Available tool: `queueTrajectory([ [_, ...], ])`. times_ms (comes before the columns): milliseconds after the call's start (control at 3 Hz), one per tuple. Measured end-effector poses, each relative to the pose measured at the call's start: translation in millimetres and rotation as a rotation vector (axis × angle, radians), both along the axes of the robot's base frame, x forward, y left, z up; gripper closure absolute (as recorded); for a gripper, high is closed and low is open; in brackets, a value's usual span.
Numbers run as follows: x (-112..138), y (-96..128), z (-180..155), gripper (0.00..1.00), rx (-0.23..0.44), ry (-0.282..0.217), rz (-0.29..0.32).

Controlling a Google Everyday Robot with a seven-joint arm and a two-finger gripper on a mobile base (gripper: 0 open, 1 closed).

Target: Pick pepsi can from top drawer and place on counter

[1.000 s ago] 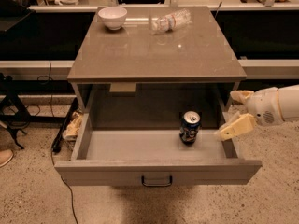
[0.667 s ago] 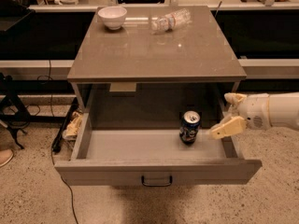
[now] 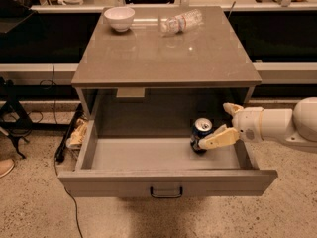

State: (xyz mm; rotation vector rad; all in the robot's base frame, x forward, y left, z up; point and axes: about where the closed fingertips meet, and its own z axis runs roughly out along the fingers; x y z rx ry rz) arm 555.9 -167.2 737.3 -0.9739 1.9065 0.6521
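My hand (image 3: pixel 214 125) is inside the open drawer (image 3: pixel 124 182) at the right side, fingers spread wide, holding nothing. The can (image 3: pixel 200 129) stands upright in the drawer, just behind the front finger.

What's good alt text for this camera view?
A robot's open end effector reaches in from the right beside a pepsi can standing in the open top drawer. On the counter above sit a white bowl and a bottle on its side.
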Motion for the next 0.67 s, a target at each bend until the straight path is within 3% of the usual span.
queueTrajectory([
  [667, 9.6, 9.6, -32.2, 0.00, -0.013, 0.004, -0.133],
])
